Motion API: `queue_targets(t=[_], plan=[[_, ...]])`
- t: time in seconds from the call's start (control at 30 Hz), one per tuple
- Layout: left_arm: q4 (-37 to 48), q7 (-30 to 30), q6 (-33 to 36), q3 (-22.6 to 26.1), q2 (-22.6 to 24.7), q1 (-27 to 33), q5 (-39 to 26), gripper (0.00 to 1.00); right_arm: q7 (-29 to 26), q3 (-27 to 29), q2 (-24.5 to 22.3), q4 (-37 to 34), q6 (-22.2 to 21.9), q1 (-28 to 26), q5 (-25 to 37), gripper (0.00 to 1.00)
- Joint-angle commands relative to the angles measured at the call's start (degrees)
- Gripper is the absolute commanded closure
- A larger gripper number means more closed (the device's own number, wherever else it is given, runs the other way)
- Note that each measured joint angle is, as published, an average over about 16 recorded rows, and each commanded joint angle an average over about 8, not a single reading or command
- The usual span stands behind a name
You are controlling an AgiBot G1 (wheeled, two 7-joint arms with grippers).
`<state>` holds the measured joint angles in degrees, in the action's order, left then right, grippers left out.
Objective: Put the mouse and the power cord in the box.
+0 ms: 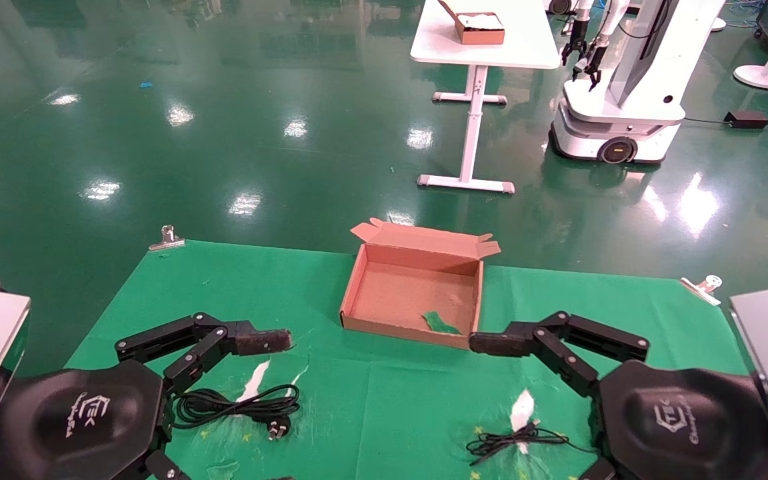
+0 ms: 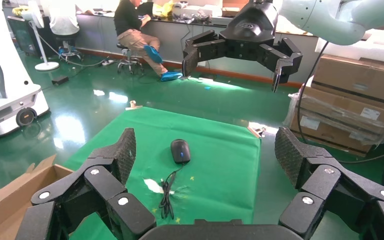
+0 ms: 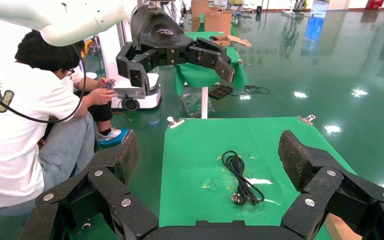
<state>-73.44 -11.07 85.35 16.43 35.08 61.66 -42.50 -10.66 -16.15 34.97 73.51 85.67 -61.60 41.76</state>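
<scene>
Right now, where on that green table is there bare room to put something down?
The box is bare inside but for a green scrap. Green cloth lies free left and right of it, and between the power cord and the mouse cable. The near corners are crowded: the left gripper over the cord, the right gripper at the box's corner.

box (image 1: 413, 293): brown cardboard — matt, fibrous
table cover (image 1: 384, 413): green cloth, torn in spots
power cord (image 1: 237, 404): black rubbery sheath
mouse (image 2: 180, 150): smooth black plastic
floor (image 1: 224, 133): glossy green — reflective
finger pads (image 2: 126, 152): rough, black, grainy
</scene>
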Motion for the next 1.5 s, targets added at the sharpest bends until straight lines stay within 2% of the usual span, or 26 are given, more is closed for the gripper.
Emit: queue_targets(t=[0.03,0.17,0.3,0.53,0.7,1.07,1.5], plan=[[0.0,0.1,0.0,-0.1,0.0,0.0,0.2,0.00,0.0,0.0,0.0,0.0,0.0,0.0,0.0,0.00],[-0.2,-0.5,-0.4,0.7,-0.3,-0.2,-1.5,0.00,0.1,0.0,-0.2,-0.1,-0.2,0.2,0.4,0.00],[-1.6,-2.1,-2.2,3.0,-1.4,-0.3,-7.8,0.00,-1.0,-1.3,-1.8,0.7,-2.0,1.2,4.5,0.00],[-3.6,-7.6,-5.8,10.8,-0.6,5.1,-29.9,0.00,-7.3,-5.9,-5.3,3.5,-4.2,-0.4,16.9,0.00],[-3.8,-10.9,-8.2,14.9,1.4,8.9,-40.5,0.00,-10.6,-8.6,-5.6,3.9,-3.5,-3.5,22.8,0.00],[-2.7,-10.8,-9.2,16.8,3.1,10.0,-45.8,0.00,-10.1,-9.1,-5.2,2.9,-2.7,-4.6,24.0,0.00],[3.4,-17.3,-16.4,23.6,14.3,13.4,-66.3,0.00,-10.8,-9.2,-5.0,3.1,-2.8,-5.2,24.2,0.00]])
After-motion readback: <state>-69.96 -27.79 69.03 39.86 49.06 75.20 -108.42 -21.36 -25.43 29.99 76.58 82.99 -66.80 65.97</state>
